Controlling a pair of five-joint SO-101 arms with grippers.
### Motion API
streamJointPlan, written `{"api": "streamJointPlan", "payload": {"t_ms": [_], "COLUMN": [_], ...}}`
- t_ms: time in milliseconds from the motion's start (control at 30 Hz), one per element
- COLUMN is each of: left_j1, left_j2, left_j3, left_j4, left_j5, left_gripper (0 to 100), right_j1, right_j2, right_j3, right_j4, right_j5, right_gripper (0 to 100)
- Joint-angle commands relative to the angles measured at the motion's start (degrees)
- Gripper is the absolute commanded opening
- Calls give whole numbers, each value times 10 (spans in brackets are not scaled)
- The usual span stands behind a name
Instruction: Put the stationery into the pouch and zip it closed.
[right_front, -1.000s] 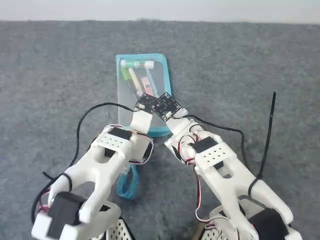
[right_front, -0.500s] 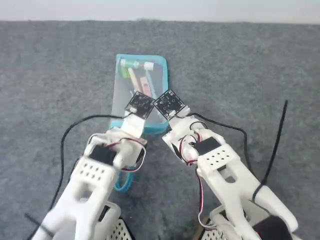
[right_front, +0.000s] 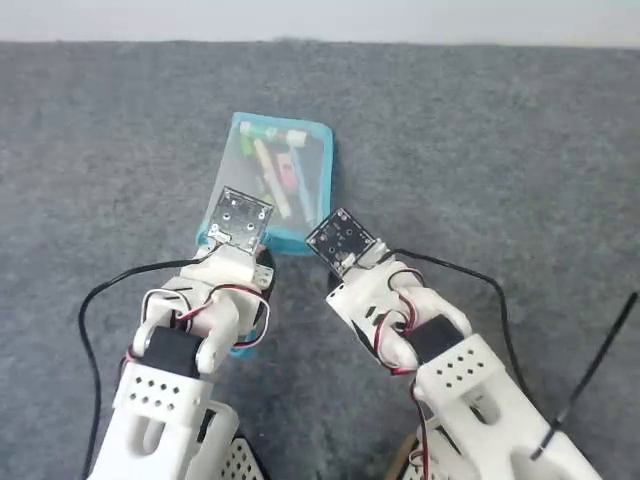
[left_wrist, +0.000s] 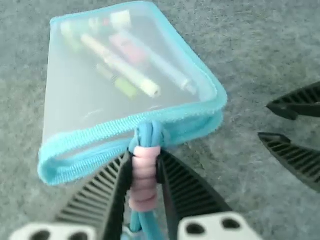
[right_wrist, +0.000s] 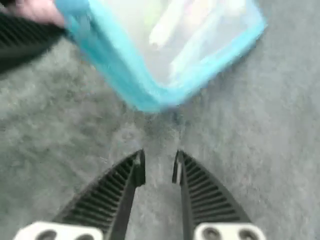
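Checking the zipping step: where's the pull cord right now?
In the left wrist view, the pull cord sits pinched in the left gripper, at the pouch's near edge.

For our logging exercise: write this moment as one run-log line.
left pincer: shut on zip cord | right pincer: open, empty, beside pouch | stationery: inside pouch

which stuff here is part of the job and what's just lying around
Job: pouch, stationery inside it, zip pull cord, left gripper shut on the cord, right gripper open beside the pouch.
Just there: black cables, grey mat.
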Motion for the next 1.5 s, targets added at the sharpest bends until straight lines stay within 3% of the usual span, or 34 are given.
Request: {"api": "streamJointPlan", "payload": {"t_ms": [0, 200, 400, 667, 1233, 1467], "left_j1": [-4, -4, -7, -33, -32, -32], "left_j2": [-25, -25, -25, -25, -25, -25], "left_j3": [-13, -13, -16, -29, -32, -32], "left_j4": [-4, -4, -3, 13, 31, 33], "left_j5": [-3, -3, -3, -3, -11, -33], "left_gripper": [10, 10, 10, 10, 11, 10], "right_j1": [-6, -7, -52, -56, -52, -27], "right_j2": [-25, -20, 71, 193, 222, 257], "right_j3": [-6, -6, -13, -84, -111, -146], "right_j4": [-3, -58, -116, -170, -165, -170], "right_j5": [-2, -2, 62, 155, 308, 318], "right_gripper": [117, 268, 268, 229, 191, 188]}}
